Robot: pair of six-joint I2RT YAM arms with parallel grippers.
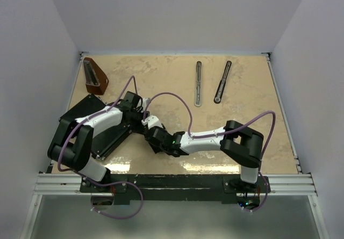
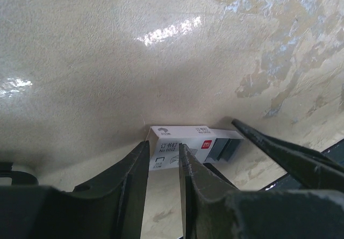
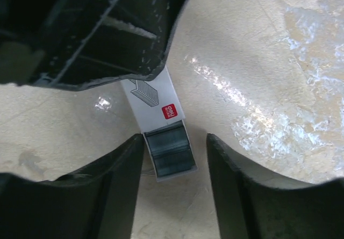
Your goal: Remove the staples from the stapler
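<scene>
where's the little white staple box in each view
top external: not clear to see, hidden where left gripper and right gripper meet, left of centre.
left wrist: staple box lower centre, between the left gripper's part-open fingers.
right wrist: centre, its end with the grey staples between the right gripper's open fingers.
shared landmark: red logo on the box, seen in both wrist views.

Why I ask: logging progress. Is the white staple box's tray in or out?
Out: the tray of grey staples protrudes from the white box, between the right hand's fingers.
</scene>
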